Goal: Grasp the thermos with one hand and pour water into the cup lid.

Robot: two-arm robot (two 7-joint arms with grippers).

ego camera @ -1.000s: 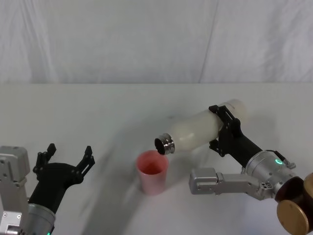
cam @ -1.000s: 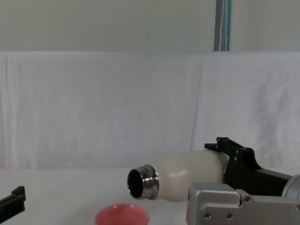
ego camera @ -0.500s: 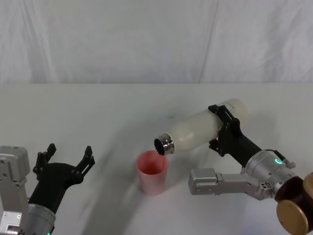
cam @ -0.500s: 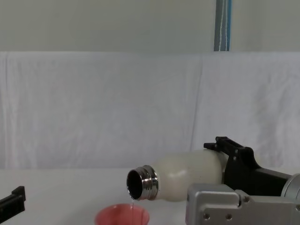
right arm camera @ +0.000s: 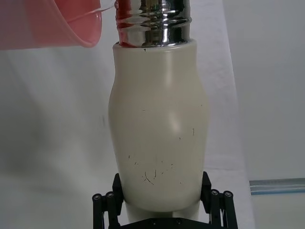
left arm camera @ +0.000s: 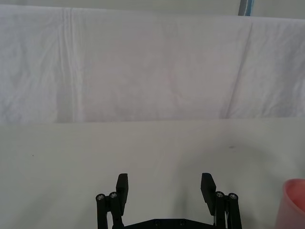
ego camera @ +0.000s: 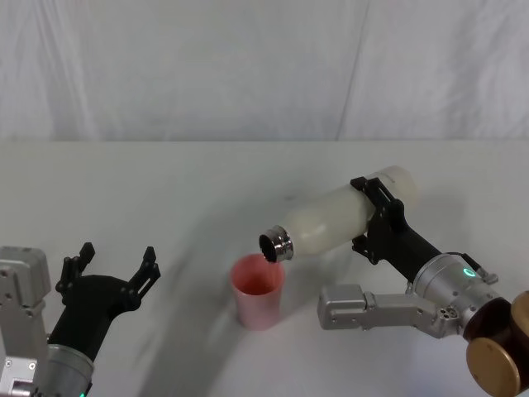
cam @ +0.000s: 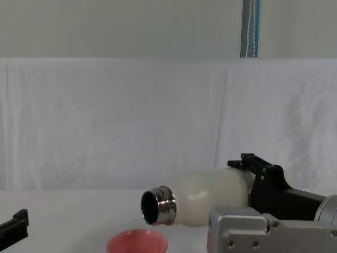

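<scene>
Right gripper (ego camera: 374, 222) clamps bottle (ego camera: 331, 219) near base, tilted so neck overhangs cup (ego camera: 258, 289) ahead, below for pouring. Left gripper (ego camera: 111, 269) spread wide, empty, parked well aside.

You're looking at a lab test setup: white cloth backdrop (cam: 116, 121) hung behind a bare white desk (ego camera: 165, 190).

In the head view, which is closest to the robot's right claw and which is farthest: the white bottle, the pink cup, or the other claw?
Measured from the right gripper:
1. The thermos: gripped in it, tilted with its neck down over the cup.
2. The cup lid: on the table below the bottle's mouth, toward the robot's left.
3. The left gripper: open, parked at the robot's far left.
</scene>
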